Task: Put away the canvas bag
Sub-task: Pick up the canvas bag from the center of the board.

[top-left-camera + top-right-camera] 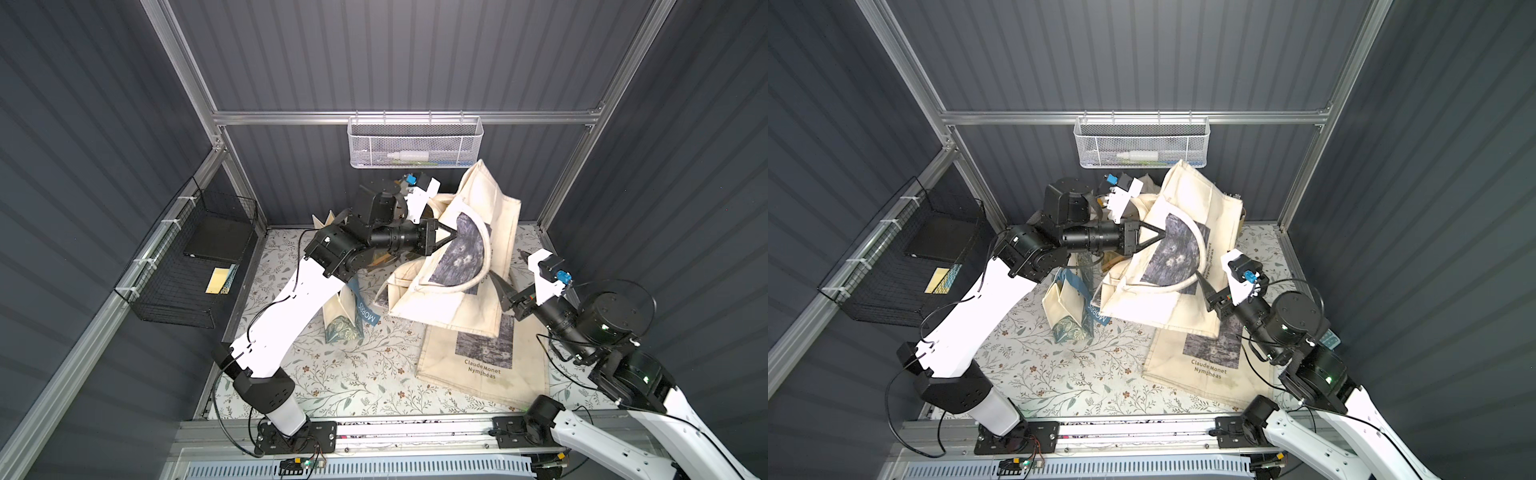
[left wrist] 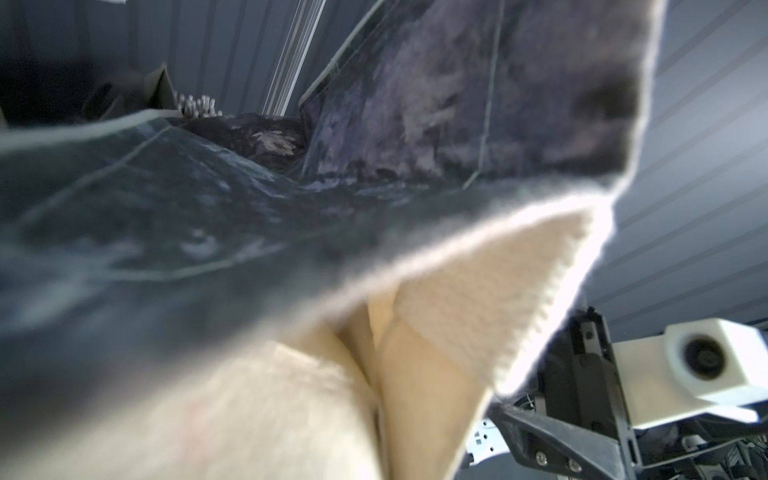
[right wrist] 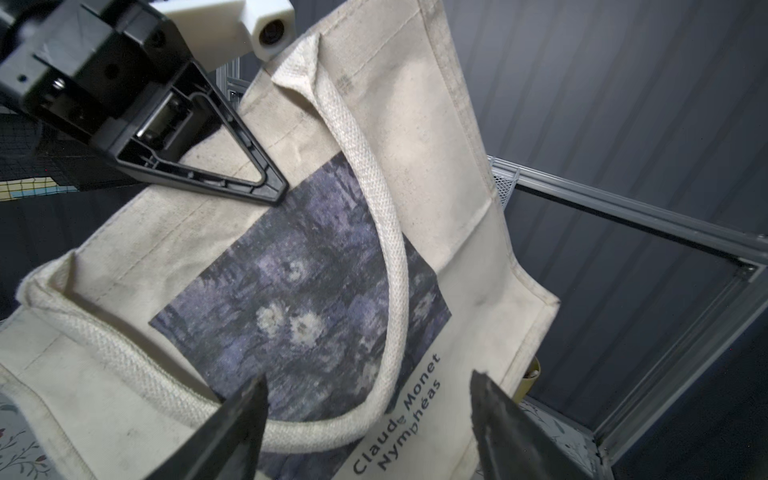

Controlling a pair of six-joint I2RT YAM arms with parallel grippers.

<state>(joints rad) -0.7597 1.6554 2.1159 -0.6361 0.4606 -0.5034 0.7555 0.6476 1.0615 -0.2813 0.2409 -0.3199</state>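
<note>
Above the floral-patterned table cover (image 1: 353,374), toward the rear right of the cell, your cream canvas tote bag (image 1: 482,208) with a purple water-lily print hangs crumpled and tilted. The left claw (image 1: 451,236) is pinched tight on the cloth at the edge of that print, and the right wrist view shows its black fingertips (image 3: 278,193) closed on the fabric. The right claw (image 3: 370,376) sits just beside the bag's lower right edge with its jaws spread wide and nothing gripped. The bag's cream woven handle loop (image 3: 386,249) lies across the print, and its bend lies just ahead of those fingers. A second matching cream tote (image 1: 478,374) lies flat on the cover. The lifted bag overlaps its top edge, and you cannot tell whether they touch. A white mesh basket (image 1: 415,141) hangs on the rear rail just behind the lifted bag. A black wire basket (image 1: 187,266) is mounted on the left wall, well apart.
</note>
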